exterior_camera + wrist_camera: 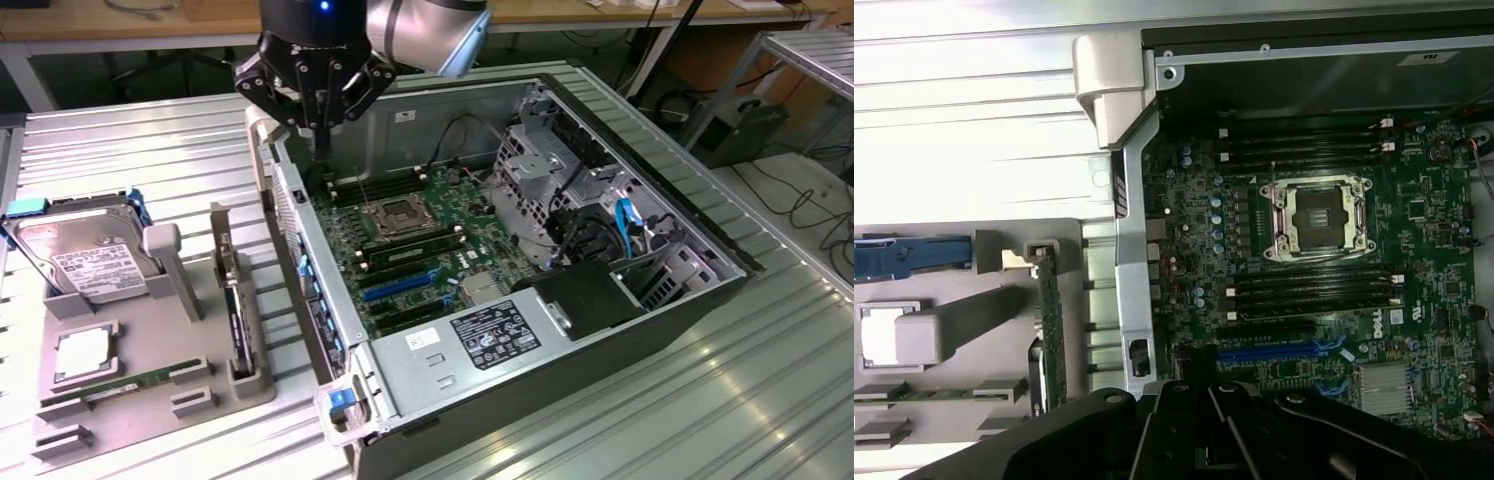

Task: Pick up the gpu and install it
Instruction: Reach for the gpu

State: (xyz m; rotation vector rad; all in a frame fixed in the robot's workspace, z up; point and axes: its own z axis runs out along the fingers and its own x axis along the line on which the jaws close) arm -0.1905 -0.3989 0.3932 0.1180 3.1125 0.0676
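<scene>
tool (323, 165) closed, pointing down over computer case (441, 110), gpu (239, 315) on tray (134, 400)

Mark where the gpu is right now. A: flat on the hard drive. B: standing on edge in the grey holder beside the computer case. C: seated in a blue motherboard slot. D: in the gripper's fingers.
B: the gpu stands on edge in the grey holder, while the gripper hangs over the motherboard.

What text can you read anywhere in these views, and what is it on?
"DELL": sideways white print on the motherboard, probably, as it is faint.
Power supply label: symbols and lines of print, too small to read.
Hard drive label: too small to read.
</scene>
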